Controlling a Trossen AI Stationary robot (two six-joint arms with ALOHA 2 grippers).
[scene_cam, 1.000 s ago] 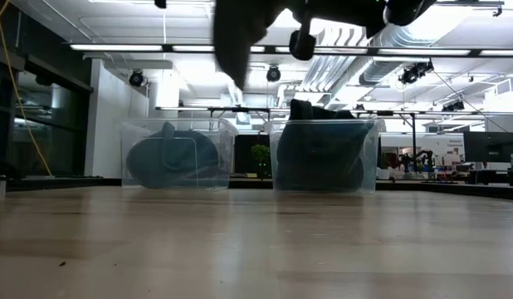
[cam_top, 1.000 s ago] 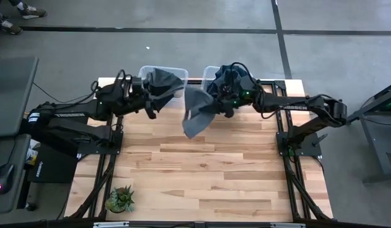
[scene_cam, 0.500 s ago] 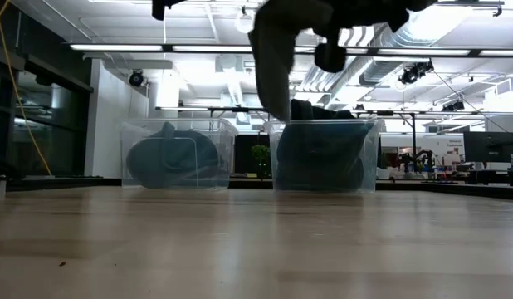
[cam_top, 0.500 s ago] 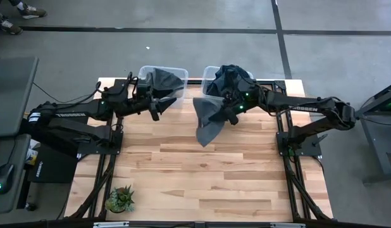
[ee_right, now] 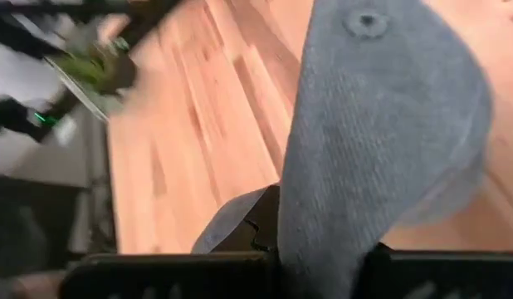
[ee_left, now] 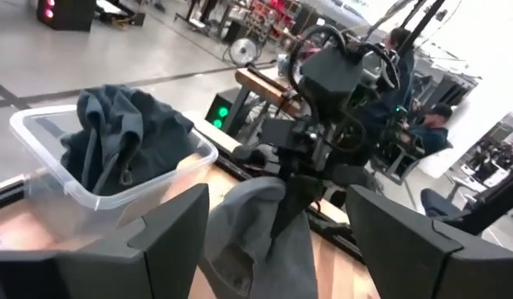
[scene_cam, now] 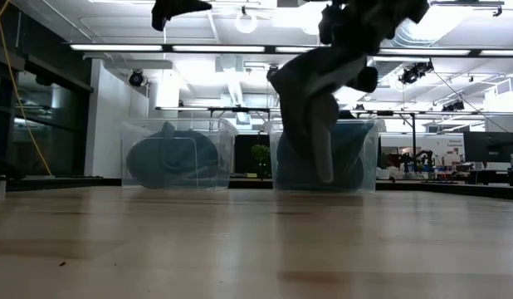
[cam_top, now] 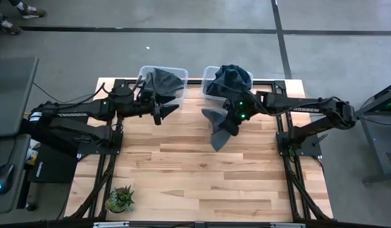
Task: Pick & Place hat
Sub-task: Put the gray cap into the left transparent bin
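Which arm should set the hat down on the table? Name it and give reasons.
Right. Its pincer already grips the grey hat, hanging above bare table. The left pincer is open and empty beside the left bin.

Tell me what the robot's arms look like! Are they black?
Yes, mostly black. The left arm and right arm are both long, dark and jointed, each with small white lettering along one segment. Thin black cables loop along them, and tiny green lights glow near the left gripper and right gripper. From its own wrist camera, the left fingers look like flat, dark grey angular paddles.
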